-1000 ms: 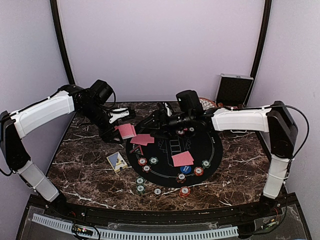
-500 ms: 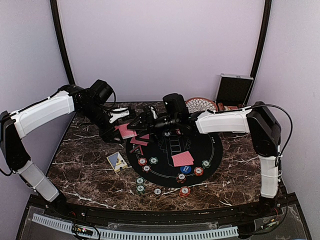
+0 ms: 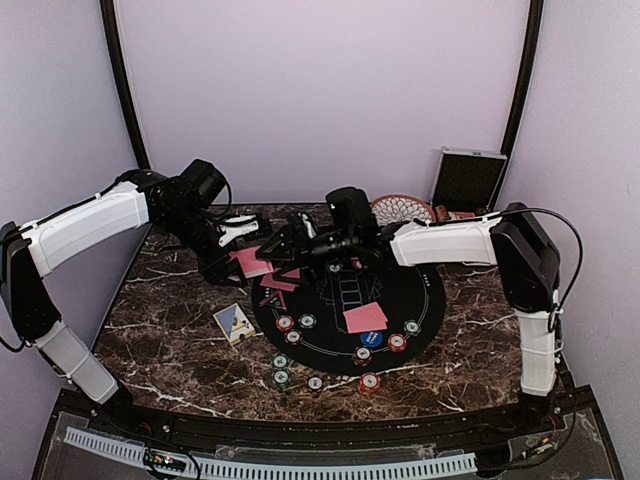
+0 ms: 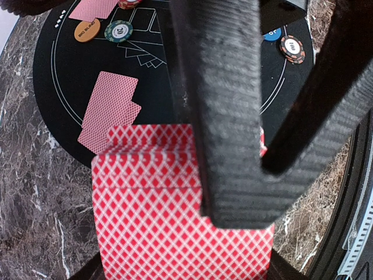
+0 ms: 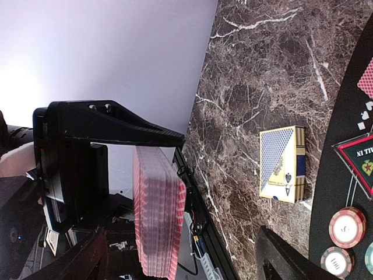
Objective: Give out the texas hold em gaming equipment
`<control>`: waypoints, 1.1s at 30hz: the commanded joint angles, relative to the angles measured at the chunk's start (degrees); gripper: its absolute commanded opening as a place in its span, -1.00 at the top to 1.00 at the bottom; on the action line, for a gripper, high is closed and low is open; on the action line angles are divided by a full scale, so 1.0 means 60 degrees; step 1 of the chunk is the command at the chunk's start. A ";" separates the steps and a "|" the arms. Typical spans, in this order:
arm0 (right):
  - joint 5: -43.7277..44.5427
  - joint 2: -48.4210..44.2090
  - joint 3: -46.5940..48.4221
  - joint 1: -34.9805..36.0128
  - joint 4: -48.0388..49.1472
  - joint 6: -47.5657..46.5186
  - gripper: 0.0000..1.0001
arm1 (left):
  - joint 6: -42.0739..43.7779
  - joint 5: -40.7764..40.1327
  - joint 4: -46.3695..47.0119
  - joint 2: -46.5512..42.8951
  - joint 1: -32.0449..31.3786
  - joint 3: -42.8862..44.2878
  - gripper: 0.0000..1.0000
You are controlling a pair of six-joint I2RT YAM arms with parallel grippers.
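My left gripper (image 3: 238, 262) is shut on a deck of pink-red-backed playing cards (image 3: 252, 262), held above the table's left part. The deck (image 4: 175, 227) fills the lower left wrist view. My right gripper (image 3: 276, 246) is open right at the deck, and one of its ridged black fingers (image 4: 227, 116) lies over the top card. In the right wrist view the deck (image 5: 156, 216) stands edge-on between the open jaws. Cards (image 3: 365, 318) lie face down on the black round mat (image 3: 345, 292), more (image 3: 283, 281) at its left edge. Red, green and white chips (image 3: 285, 322) and a blue disc (image 3: 370, 338) lie along the mat's near edge.
A blue and yellow card box (image 3: 234, 322) lies on the marble left of the mat. Several chips (image 3: 281, 377) sit off the mat near the front. A patterned bowl (image 3: 400, 208) and an open silver case (image 3: 468, 180) stand at the back right.
My right arm has shifted slightly left by the held deck, uncovering more of the bowl; it has barely moved in the last half second. The left arm holds still.
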 commanded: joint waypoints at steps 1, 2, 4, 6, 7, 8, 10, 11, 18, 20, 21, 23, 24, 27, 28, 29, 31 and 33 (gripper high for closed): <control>-0.0194 -0.0094 0.0305 0.0128 0.0395 0.0181 -0.75 | 0.0023 0.0264 0.0042 -0.0232 0.0012 0.0114 1.00; -0.0252 -0.0004 0.0367 0.0181 0.0480 0.0251 -0.75 | 0.0023 0.0229 0.0057 -0.0230 0.0011 0.0116 1.00; -0.0306 0.0102 0.0449 0.0248 0.0685 0.0411 -0.75 | 0.0023 0.0226 0.0095 -0.0234 0.0011 0.0121 1.00; -0.0380 0.0198 0.0540 0.0296 0.0879 0.0629 -0.75 | 0.0023 0.0262 0.0105 -0.0220 0.0010 0.0125 1.00; -0.0403 0.0238 0.0567 0.0315 0.0972 0.0697 -0.75 | 0.0030 0.0273 0.0103 -0.0220 0.0010 0.0119 1.00; -0.0419 0.0270 0.0587 0.0331 0.1055 0.0762 -0.75 | 0.0017 0.0267 0.0102 -0.0213 0.0010 0.0118 1.00; -0.0450 0.0338 0.0620 0.0349 0.1164 0.0863 -0.75 | 0.0009 0.0288 0.0097 -0.0213 0.0010 0.0117 1.00; -0.0461 0.0370 0.0634 0.0349 0.1211 0.0924 -0.75 | 0.0016 0.0283 0.0099 -0.0226 0.0010 0.0117 1.00; -0.0538 0.0677 0.0770 0.0379 0.1227 0.1047 -0.74 | 0.0016 0.0290 0.0130 -0.0248 0.0010 0.0117 1.00; -0.0527 0.0794 0.0816 0.0381 0.1145 0.1064 -0.74 | 0.0009 0.0311 0.0129 -0.0225 0.0020 0.0141 1.00; -0.0493 0.0845 0.0836 0.0379 0.1143 0.1088 -0.73 | 0.0009 0.0332 0.0130 -0.0223 0.0013 0.0151 1.00; -0.0407 0.0982 0.0956 0.0386 0.1058 0.1112 -0.71 | 0.0005 0.0369 0.0106 -0.0229 0.0011 0.0160 1.00; -0.0355 0.1070 0.1058 0.0380 0.0971 0.1113 -0.69 | 0.0007 0.0367 0.0103 -0.0233 0.0011 0.0161 1.00; -0.0202 0.1362 0.1416 0.0379 0.0737 0.1109 -0.64 | 0.0012 0.0375 0.0085 -0.0233 0.0010 0.0161 1.00; -0.0168 0.1465 0.1511 0.0379 0.0705 0.1132 -0.62 | 0.0025 0.0370 0.0076 -0.0234 0.0010 0.0161 1.00; -0.0153 0.1544 0.1584 0.0379 0.0688 0.1154 -0.60 | 0.0031 0.0375 0.0067 -0.0249 0.0010 0.0161 1.00; -0.0112 0.1623 0.1605 0.0357 0.0617 0.1147 -0.56 | 0.0024 0.0360 0.0046 -0.0264 0.0010 0.0150 1.00; 0.0021 0.1558 0.1443 0.0293 0.0511 0.1048 -0.52 | 0.0043 0.0334 0.0044 -0.0311 0.0012 0.0111 1.00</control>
